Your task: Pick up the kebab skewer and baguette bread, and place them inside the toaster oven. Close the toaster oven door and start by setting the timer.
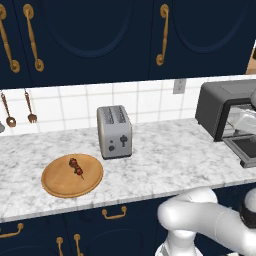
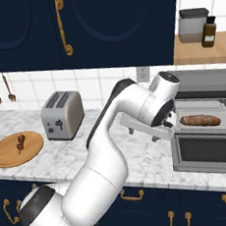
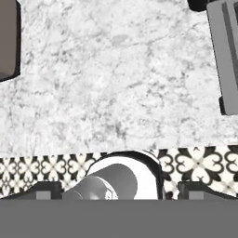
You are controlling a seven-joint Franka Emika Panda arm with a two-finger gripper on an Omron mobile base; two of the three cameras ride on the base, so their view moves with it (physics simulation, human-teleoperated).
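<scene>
- Kebab skewer (image 1: 76, 167) — we find it lying on the round wooden plate (image 1: 57, 185) at the left of the marble counter (image 1: 165, 160), red and brown chunks near the plate's middle; nothing else is on the plate
- Baguette bread (image 2: 200, 121) — we see it inside the toaster oven (image 2: 201, 83), lying lengthwise on the pale rack within the cavity
- Toaster oven door (image 2: 208, 150) — it is dropped open and lies flat in front of the cavity, glass panel facing up, at the right end of the counter
- Silver two-slot toaster (image 1: 115, 131) — it stands upright against the tiled wall, between the plate and the toaster oven, well apart from both
- Gripper (image 2: 162, 130) — we see it just to the left of the open oven, above bare counter; its fingers (image 3: 42, 191) stand wide apart at the bottom of the hand view and we find nothing between them; it has hold of nothing
- Hand view looks down on marble, with the counter's front edge and patterned floor tiles (image 3: 195, 167) below it
- Wall items — three utensils (image 1: 31, 107) hang on the tiles at far left; a dark bottle (image 2: 208, 32) sits on the upper shelf at right
</scene>
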